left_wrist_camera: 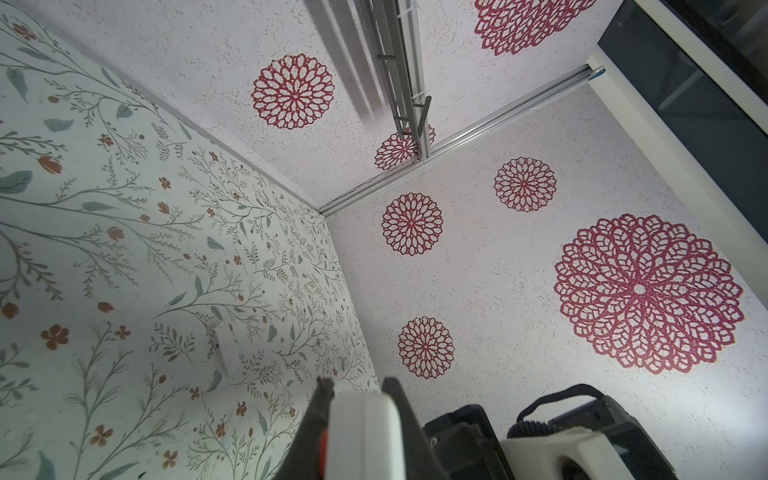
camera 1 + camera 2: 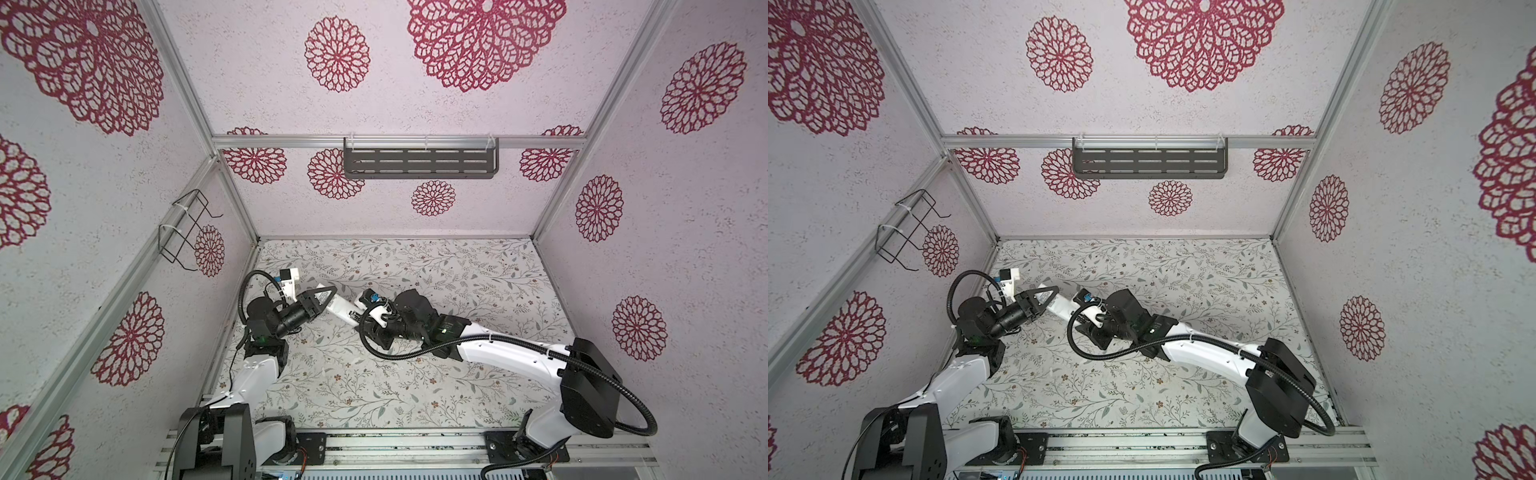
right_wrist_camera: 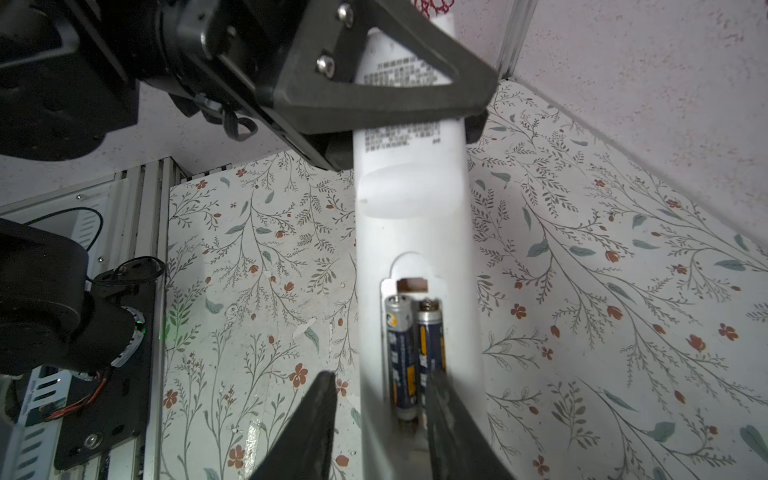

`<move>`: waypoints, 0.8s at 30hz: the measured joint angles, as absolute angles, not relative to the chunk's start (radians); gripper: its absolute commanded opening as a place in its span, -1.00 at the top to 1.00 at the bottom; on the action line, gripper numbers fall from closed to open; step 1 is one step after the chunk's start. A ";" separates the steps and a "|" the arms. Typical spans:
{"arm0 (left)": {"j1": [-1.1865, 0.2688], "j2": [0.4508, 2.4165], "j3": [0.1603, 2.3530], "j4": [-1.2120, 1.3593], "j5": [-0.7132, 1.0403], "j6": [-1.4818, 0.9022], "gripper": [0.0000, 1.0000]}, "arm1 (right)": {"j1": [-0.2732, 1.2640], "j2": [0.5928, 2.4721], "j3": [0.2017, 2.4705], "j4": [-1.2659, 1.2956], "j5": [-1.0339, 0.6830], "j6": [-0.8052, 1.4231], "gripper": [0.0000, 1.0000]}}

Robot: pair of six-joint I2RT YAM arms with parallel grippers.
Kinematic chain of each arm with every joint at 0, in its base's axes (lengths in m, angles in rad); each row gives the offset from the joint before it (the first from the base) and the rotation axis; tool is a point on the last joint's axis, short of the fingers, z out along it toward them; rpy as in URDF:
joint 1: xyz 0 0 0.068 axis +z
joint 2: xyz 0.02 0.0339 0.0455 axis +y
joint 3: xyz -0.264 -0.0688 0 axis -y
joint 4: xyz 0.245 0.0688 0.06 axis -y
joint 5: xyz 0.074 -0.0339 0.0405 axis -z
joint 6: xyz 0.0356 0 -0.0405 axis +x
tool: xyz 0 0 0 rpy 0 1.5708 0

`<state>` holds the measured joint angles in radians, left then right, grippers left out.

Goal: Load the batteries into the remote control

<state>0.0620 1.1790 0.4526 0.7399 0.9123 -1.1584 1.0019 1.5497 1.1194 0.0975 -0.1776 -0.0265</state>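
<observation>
Right gripper (image 3: 382,376) has its jaws apart astride the recess end, holding nothing. Both batteries (image 3: 411,353) lie side by side in the remote control (image 3: 409,208), above the table (image 3: 582,291). Farther off, the left gripper (image 1: 359,399) clamps its other end. It looks light, stiff and smooth, so best gripped across the narrow sides.

batteries (image 3: 401,353) — near ends blurred | remote control (image 3: 411,232) — near end cut off

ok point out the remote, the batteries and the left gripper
remote (image 3: 409,216): right wrist view, plain white back, mid-length
batteries (image 3: 400,353): right wrist view, label of one of the pair
left gripper (image 1: 359,399): left wrist view, between its fingertips, on the clamped remote's end
</observation>
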 measured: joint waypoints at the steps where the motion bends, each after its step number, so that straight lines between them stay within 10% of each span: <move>1: 0.062 1.179 0.453 0.745 0.913 -1.161 1.00 | 0.999 1.539 1.119 0.092 -0.180 -0.026 0.08; 24: 0.062 1.179 0.453 0.777 0.943 -1.189 1.00 | 0.820 1.632 1.277 0.003 -0.435 0.198 -0.37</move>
